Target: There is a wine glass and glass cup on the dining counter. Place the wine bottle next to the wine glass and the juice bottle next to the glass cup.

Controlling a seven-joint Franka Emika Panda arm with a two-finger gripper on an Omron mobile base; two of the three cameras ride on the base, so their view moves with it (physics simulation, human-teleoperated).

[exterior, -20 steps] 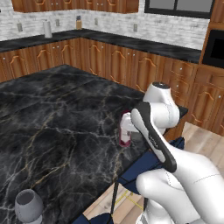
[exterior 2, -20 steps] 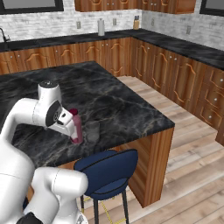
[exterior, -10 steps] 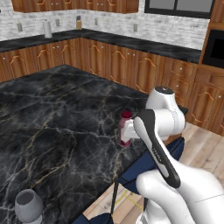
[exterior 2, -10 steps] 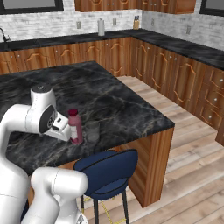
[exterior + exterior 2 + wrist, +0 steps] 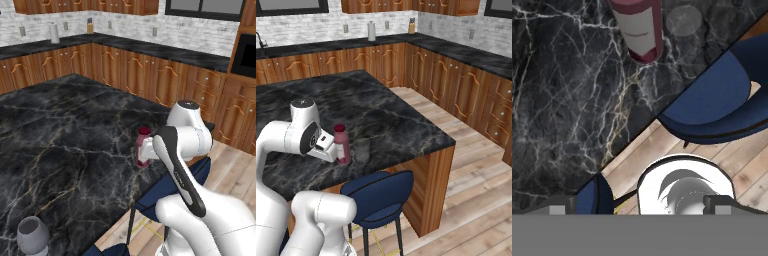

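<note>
The juice bottle (image 5: 342, 144), dark red with a pale label and a red cap, stands upright on the black marble worktop (image 5: 381, 107) near its front edge. The glass cup (image 5: 361, 150) stands just beside it, toward the worktop's corner, upright and apart from the bottle by a narrow gap. In the hand view the bottle (image 5: 640, 30) sits at the top of the frame with the cup (image 5: 683, 20) next to it.

The claw (image 5: 326, 146) is at the bottle's side in the right base view, where its white hand overlaps the bottle's edge; whether they touch cannot be told. In the hand view its two dark finger tips (image 5: 558, 205) stand widely spread, with nothing between them.

The wine glass (image 5: 33, 235) stands upright near the worktop's front edge, well apart from the bottle (image 5: 143, 146).

A blue stool (image 5: 381, 192) stands on the wooden floor below the worktop's overhang, under the bottle and cup.
</note>
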